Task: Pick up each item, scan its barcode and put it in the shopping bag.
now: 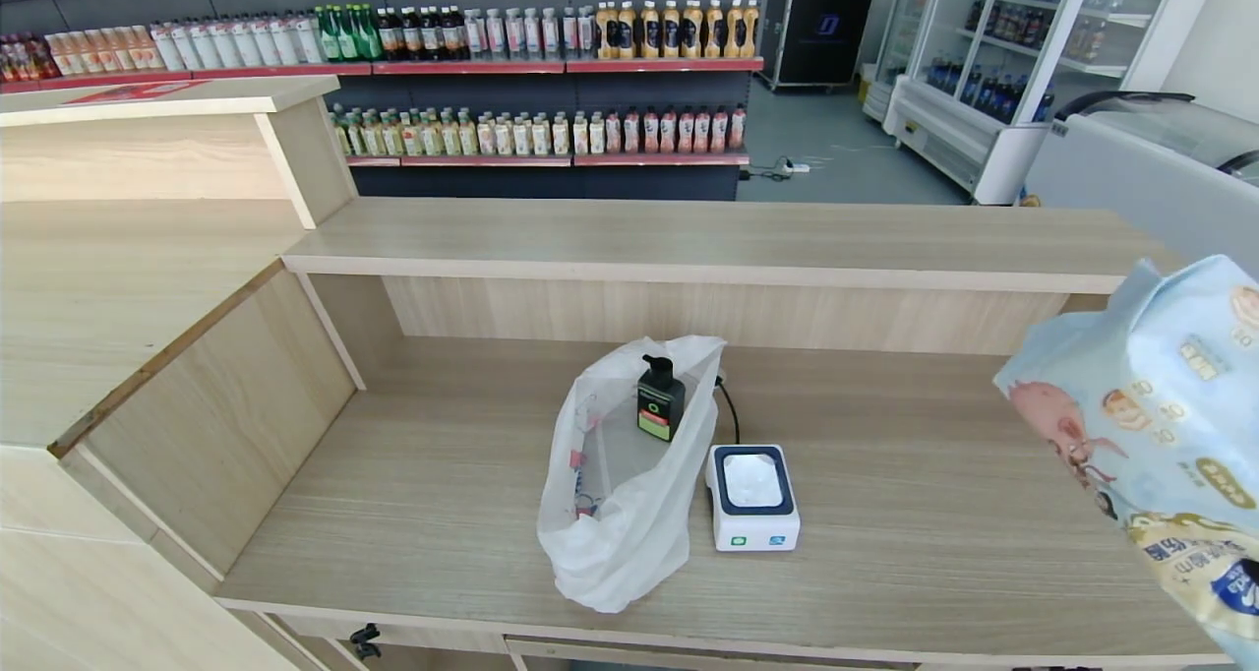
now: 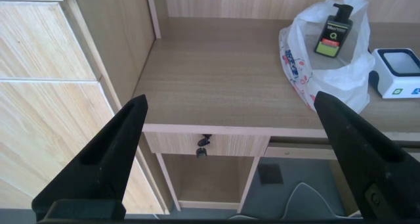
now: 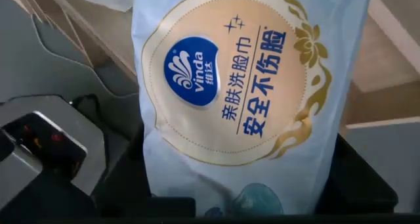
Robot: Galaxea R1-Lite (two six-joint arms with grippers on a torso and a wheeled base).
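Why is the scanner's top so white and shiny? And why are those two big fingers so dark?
Head view: the top window of the scanner throws light back, so it glares white. Left wrist view: the open left hand has black fingers set against the bright counter, so they look like dark shapes. Right wrist view: the pack is evenly lit, no glare.

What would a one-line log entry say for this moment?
right jaws: shut on blue pack | left jaws: open, empty | pump bottle: inside shopping bag | scanner: beside bag
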